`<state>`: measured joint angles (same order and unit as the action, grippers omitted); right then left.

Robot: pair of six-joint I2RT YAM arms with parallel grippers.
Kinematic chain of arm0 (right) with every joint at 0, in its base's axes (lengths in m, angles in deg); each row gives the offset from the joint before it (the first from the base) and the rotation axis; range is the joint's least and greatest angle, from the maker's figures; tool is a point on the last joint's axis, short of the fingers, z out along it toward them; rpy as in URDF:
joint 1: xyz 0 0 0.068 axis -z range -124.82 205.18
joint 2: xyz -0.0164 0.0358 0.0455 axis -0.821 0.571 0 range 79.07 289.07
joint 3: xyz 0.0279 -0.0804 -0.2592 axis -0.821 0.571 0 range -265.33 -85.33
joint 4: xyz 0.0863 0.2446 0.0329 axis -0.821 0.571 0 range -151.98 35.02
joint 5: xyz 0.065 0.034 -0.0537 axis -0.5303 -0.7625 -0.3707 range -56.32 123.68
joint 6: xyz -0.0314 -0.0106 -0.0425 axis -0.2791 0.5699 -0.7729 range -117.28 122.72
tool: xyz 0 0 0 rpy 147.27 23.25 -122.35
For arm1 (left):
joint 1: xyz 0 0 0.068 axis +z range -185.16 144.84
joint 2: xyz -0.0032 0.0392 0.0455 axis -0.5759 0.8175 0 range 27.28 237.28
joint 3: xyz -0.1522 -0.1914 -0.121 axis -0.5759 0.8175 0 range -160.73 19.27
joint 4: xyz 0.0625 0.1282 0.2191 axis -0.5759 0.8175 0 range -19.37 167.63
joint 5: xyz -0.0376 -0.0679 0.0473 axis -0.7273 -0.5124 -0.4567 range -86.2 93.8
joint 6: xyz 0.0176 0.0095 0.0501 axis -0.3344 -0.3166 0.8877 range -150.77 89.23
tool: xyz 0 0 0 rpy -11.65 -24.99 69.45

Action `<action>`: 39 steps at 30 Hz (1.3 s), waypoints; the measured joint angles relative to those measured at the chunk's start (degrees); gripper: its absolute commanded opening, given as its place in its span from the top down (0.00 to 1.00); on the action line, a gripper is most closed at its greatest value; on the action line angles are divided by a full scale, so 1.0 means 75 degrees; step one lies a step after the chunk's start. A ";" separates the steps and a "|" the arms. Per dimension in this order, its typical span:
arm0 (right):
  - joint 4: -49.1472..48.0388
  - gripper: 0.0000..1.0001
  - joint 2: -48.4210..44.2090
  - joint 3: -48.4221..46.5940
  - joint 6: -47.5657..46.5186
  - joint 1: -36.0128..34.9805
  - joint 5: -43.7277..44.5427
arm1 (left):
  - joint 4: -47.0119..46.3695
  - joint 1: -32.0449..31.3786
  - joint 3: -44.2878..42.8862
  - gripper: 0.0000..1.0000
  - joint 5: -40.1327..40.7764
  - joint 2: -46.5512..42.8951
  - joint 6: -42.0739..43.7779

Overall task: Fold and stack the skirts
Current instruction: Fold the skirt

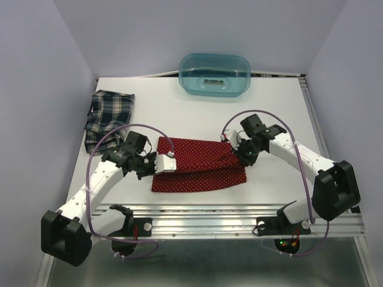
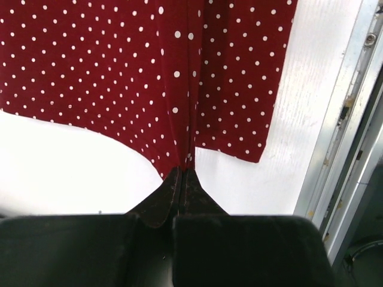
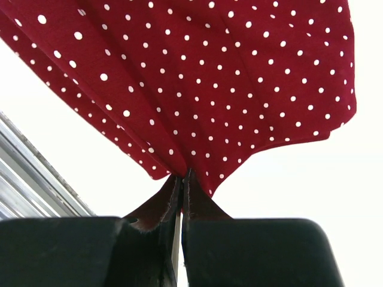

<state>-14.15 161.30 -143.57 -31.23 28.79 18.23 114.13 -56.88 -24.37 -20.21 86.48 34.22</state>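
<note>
The red skirt with white dots (image 1: 200, 164) lies folded across the middle of the table, its upper layer stretched between both arms. My left gripper (image 1: 160, 163) is shut on its left edge; the left wrist view has the red skirt (image 2: 149, 78) pinched at my left gripper (image 2: 181, 170). At the right edge my right gripper (image 1: 239, 152) is shut on the cloth, and the right wrist view shows the red skirt (image 3: 197, 84) bunched into my right gripper (image 3: 182, 174). The plaid skirt (image 1: 108, 116) lies crumpled at the far left, apart from both arms.
A translucent teal tub (image 1: 215, 73) stands at the table's far edge, centre. A metal rail (image 1: 239, 218) runs along the near edge in front of the arm bases. Purple walls close in on both sides.
</note>
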 measured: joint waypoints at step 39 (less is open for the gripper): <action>-0.0595 0.53 0.3136 -0.2020 0.0597 -0.0309 0.0134 | -0.1792 -0.0245 -0.1445 0.60 -0.0102 0.4019 -0.3305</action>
<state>-18.60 184.82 -158.71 -26.75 26.47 19.24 100.69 -58.72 -35.21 -20.98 116.62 9.43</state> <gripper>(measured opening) 0.476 0.421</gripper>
